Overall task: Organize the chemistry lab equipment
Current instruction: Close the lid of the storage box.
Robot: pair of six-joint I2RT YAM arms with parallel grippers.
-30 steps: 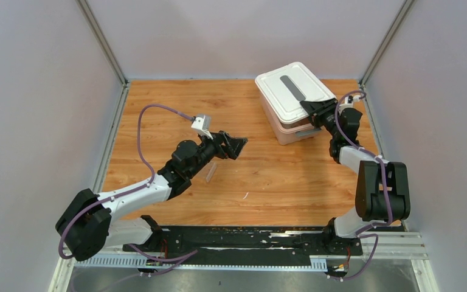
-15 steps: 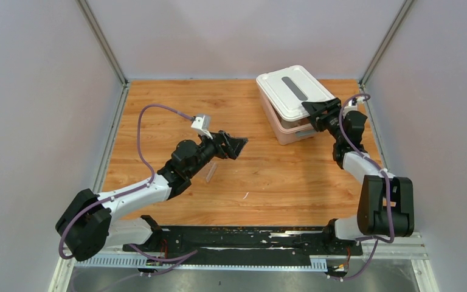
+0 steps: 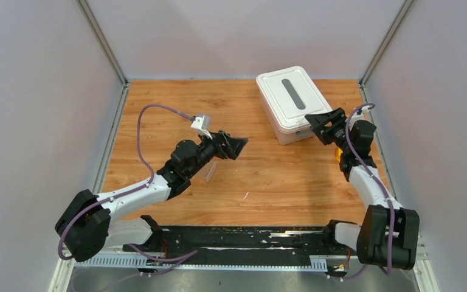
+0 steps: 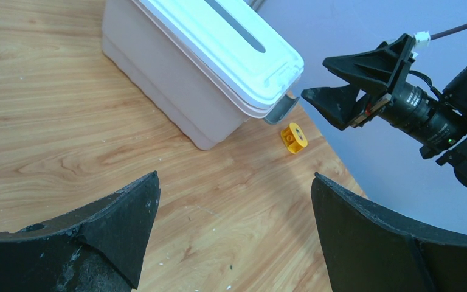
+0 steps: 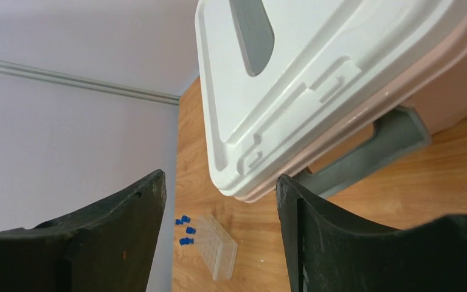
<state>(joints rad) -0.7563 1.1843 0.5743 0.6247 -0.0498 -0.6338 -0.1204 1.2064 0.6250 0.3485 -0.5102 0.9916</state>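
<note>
Pulling my right gripper back from the bin
It and the left gripper are gaping, empty; lid is staying on; rack is lying toward the left edge, unsorted.

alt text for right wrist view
A pink plastic bin under a white lid fills the upper right, framed by the right gripper's open black fingers. Beyond, a clear tube rack with tiny blue-capped tubes sits on the wooden table.
</note>
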